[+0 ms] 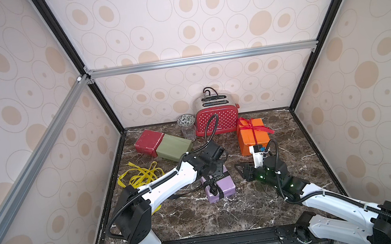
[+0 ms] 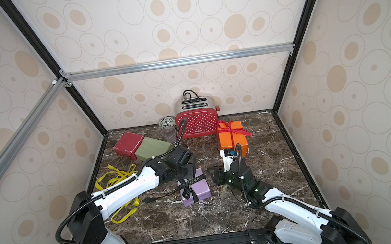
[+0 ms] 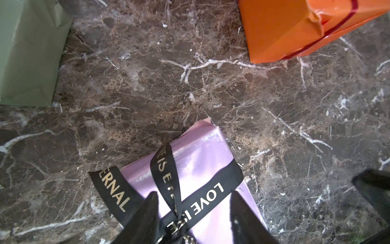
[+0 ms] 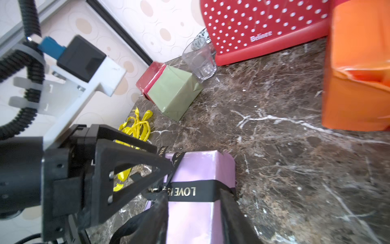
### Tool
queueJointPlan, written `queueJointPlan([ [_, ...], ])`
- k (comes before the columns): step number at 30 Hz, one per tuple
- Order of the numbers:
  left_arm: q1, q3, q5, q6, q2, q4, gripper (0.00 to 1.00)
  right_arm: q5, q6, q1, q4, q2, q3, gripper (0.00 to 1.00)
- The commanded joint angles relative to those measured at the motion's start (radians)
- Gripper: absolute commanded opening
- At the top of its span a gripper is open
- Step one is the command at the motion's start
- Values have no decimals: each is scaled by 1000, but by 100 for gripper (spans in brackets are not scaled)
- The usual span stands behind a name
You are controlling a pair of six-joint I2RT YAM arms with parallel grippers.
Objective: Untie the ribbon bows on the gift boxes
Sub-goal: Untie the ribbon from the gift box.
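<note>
"LOVE IS" on black ribbon (image 3: 211, 195)

Lilac paper-wrapped rectangular box (image 1: 223, 188) recorded mid-way on the dark marble tabletop (image 1: 202, 219), crossed by a wide black ribbon with white lettering (image 1: 218, 177). Left gripper (image 1: 215, 172) positioned over its far end; right gripper (image 1: 240, 172) just beside it. Loose yellow satin ribbons (image 1: 142, 174) noted by the left wall.

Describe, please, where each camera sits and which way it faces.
Top views: a pair high above the front edge, looking down and back over the marble table and toaster; both arms show.
Left wrist: on the left arm, looking down on the lilac box and black ribbon; the left hand straddles the knot.
Right wrist: on the right arm, looking low across the table toward the toaster; the right hand and left hand show.
Shared: both wrist views show the lilac box, olive box and orange box.
</note>
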Motion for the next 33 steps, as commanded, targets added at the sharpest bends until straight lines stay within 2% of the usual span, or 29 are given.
queueJointPlan([
  [1, -9, 79, -23, 0, 55, -152, 40, -57, 57, -11, -70, -4, 21, 35],
  [4, -24, 112, -31, 7, 98, -166, 39, -195, 34, -9, -81, 15, 12, 32],
  [10, -40, 129, -76, -13, 132, -202, 39, -368, -3, 19, -95, 106, -2, 36],
  [14, -48, 100, -113, -44, 112, -201, 49, -369, -40, 35, -126, 160, 19, 36],
  [19, -77, 113, -167, -49, 110, -231, 53, -345, -58, 35, -104, 176, 17, 36],
  [29, -71, 69, -189, -102, 124, -198, 54, -346, -59, 45, -78, 198, 0, 35],
  [33, -68, 59, -182, -105, 129, -183, 50, -343, -60, 51, -79, 204, 6, 35],
])
